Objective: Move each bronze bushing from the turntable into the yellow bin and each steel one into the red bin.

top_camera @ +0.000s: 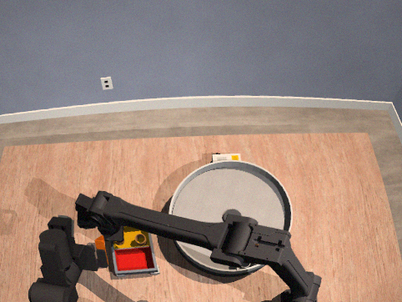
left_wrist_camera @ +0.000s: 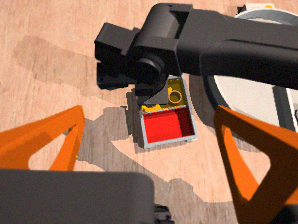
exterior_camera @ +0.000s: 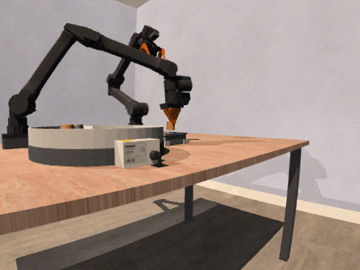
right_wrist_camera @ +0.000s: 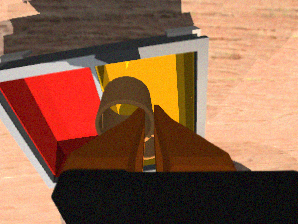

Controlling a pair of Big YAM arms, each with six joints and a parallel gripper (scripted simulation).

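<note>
My right gripper (exterior_camera: 172,122) (right_wrist_camera: 149,112) is shut on the wall of a bronze bushing (exterior_camera: 170,126) (right_wrist_camera: 126,91). It holds the bushing above the yellow bin (right_wrist_camera: 166,75) (top_camera: 121,243), near the divider. Another bronze bushing (left_wrist_camera: 174,94) is in the yellow bin. The red bin (top_camera: 130,259) (left_wrist_camera: 161,126) (right_wrist_camera: 65,107) beside it looks empty. My left gripper (exterior_camera: 153,51) is open and empty, high above the table. On the turntable (top_camera: 250,166) (exterior_camera: 93,136) are a bronze bushing (exterior_camera: 67,126) and a grey one (exterior_camera: 78,126); the right arm hides much of its near side.
The right arm (top_camera: 167,223) reaches across the turntable to the bins. The left arm (top_camera: 56,254) stands close beside the bins. A white labelled box (top_camera: 225,158) (exterior_camera: 136,153) and a small black object (exterior_camera: 157,158) stand against the turntable's far side.
</note>
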